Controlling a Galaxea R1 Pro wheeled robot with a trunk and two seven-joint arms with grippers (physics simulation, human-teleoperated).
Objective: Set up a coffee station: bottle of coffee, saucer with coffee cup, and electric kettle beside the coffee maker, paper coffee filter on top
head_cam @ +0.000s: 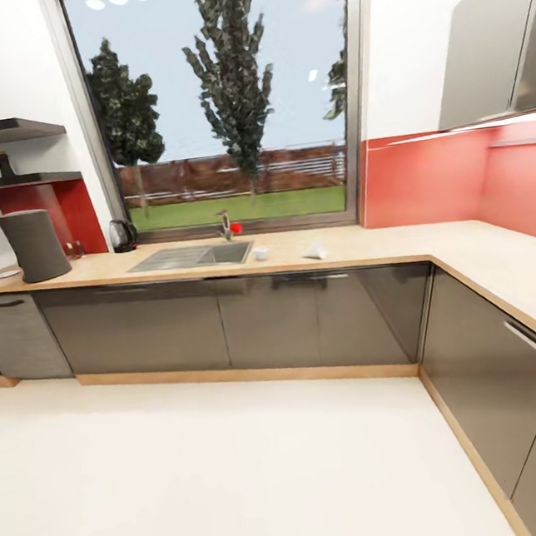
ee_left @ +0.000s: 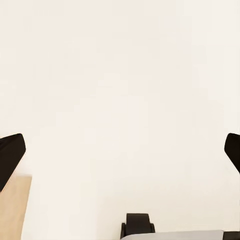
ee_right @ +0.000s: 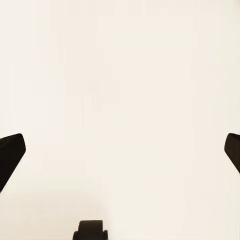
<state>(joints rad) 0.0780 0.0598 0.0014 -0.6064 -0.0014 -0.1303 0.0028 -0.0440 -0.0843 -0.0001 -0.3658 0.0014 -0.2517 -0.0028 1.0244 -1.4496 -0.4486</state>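
Observation:
The dark grey coffee maker (head_cam: 34,245) stands at the left end of the countertop (head_cam: 399,245), with a white saucer (head_cam: 5,273) just left of it. A dark bottle of coffee (head_cam: 4,164) sits on the lower wall shelf (head_cam: 18,179). The black electric kettle (head_cam: 122,235) stands by the window sill. A white coffee cup (head_cam: 260,253) and a white paper coffee filter (head_cam: 315,251) lie right of the sink (head_cam: 192,256). My left gripper (ee_left: 120,152) and right gripper (ee_right: 120,152) both hang open over pale floor, fingers far apart with nothing between them.
A tap with a red knob (head_cam: 229,225) rises behind the sink. Grey cabinets (head_cam: 224,324) run under the L-shaped counter, which turns toward me on the right. A wall cabinet (head_cam: 488,48) hangs at upper right. Pale floor (head_cam: 226,474) lies between me and the cabinets.

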